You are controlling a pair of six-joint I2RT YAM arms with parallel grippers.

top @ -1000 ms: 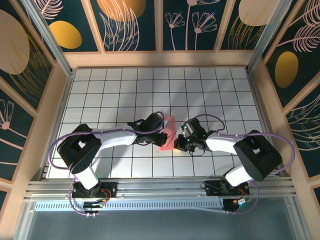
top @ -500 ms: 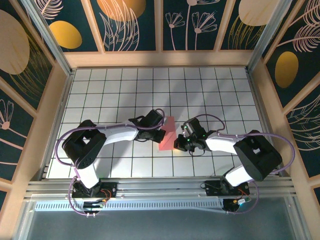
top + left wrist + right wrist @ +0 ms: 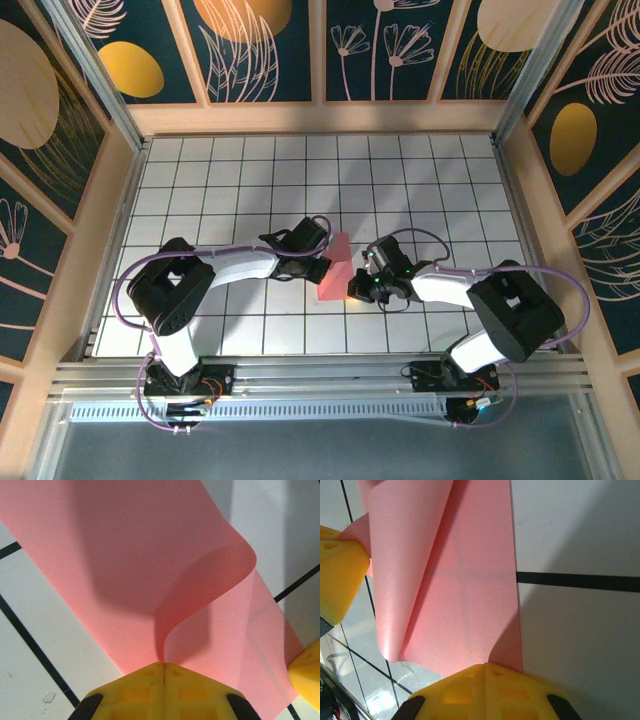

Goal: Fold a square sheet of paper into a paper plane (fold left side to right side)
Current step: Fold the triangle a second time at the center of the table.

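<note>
My left gripper (image 3: pixel 163 666) pinches the lifted left edge of the square sheet of paper (image 3: pixel 150 555); my right gripper (image 3: pixel 485 666) clamps its right edge. I'd carry the left edge across low, matching edges before creasing.

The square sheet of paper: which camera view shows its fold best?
Left wrist view: the square sheet of paper is close, its lifted flap curling over. The right wrist view shows the flap sideways; from above it is a small pink strip.

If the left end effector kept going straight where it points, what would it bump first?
The pink sheet of paper it is pinching: the curled part stands right ahead of the left end effector. Beyond it lies the table, but depth is unclear.
</note>
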